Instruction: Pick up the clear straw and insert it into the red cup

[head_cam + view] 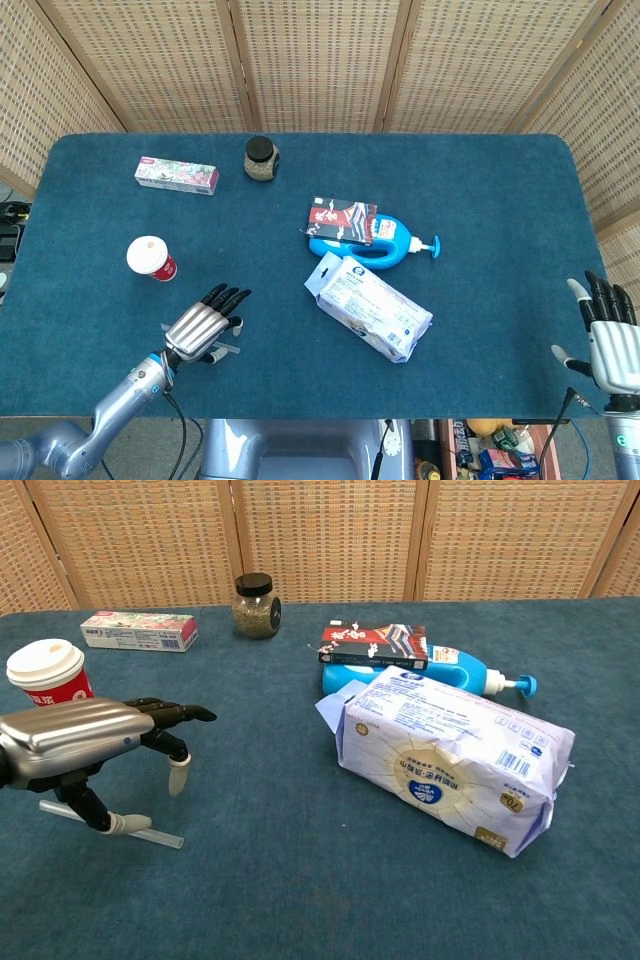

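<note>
The clear straw [152,835] lies flat on the blue table [480,200], near the front left. My left hand [88,742] hovers right over it, fingers spread and pointing right, with the thumb tip down at the straw; nothing is gripped. In the head view the left hand [204,325] covers the middle of the straw [227,349], so only its ends show. The red cup [151,258] with a white lid stands upright behind and left of the hand; it also shows as the red cup [46,673]. My right hand [606,340] is open at the table's front right corner.
A white packet [450,755] lies mid-table, to the right of the straw. Behind it is a blue pump bottle [460,672] with a dark box [375,643] on top. A jar [256,606] and a toothpaste box [138,631] stand at the back left.
</note>
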Motion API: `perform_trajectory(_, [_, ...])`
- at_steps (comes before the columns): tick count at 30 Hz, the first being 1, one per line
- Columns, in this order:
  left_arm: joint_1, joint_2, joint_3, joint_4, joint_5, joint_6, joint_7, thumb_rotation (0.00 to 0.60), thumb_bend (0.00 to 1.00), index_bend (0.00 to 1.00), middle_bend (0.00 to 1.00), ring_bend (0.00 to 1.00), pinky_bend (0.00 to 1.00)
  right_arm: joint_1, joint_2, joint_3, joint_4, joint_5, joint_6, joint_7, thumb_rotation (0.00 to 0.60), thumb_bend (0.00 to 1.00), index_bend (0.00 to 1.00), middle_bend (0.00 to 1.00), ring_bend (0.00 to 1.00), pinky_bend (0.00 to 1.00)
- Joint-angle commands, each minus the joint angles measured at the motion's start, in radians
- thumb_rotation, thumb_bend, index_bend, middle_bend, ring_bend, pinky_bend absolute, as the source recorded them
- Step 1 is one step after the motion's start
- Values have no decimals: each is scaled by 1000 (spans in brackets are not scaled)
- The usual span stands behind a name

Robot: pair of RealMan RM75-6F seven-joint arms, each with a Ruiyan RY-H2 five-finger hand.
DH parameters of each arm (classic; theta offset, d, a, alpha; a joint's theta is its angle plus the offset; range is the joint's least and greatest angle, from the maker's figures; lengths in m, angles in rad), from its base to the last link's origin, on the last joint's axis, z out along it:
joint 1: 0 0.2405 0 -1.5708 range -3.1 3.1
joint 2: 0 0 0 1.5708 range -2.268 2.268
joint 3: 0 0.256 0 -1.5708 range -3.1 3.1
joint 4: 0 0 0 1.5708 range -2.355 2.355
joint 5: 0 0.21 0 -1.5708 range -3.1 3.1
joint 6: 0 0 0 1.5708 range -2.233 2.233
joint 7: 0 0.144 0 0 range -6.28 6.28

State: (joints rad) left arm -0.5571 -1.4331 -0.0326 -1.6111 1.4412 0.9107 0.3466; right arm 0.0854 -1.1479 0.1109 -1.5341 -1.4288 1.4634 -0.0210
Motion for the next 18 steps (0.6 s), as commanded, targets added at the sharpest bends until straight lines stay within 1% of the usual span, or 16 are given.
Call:
perform_trajectory(1, [-1, -10, 7, 9, -7, 1, 1, 600, 299, 469, 0, 0, 0, 1, 0, -1, 0, 0, -2, 0, 600, 0, 0, 0, 0, 0])
perform_trajectory(9, [-10, -41, 22, 41, -27, -9, 0, 600, 356, 470, 0, 0, 0, 3, 3, -3, -2, 1, -9, 1, 600, 0, 0, 0, 0, 0])
perform_trajectory(18, [-19, -58, 34, 52, -53, -20, 17, 600, 358, 470, 0, 0, 0, 5, 6, -4, -3, 7, -18, 8, 600, 0, 0, 0, 0, 0])
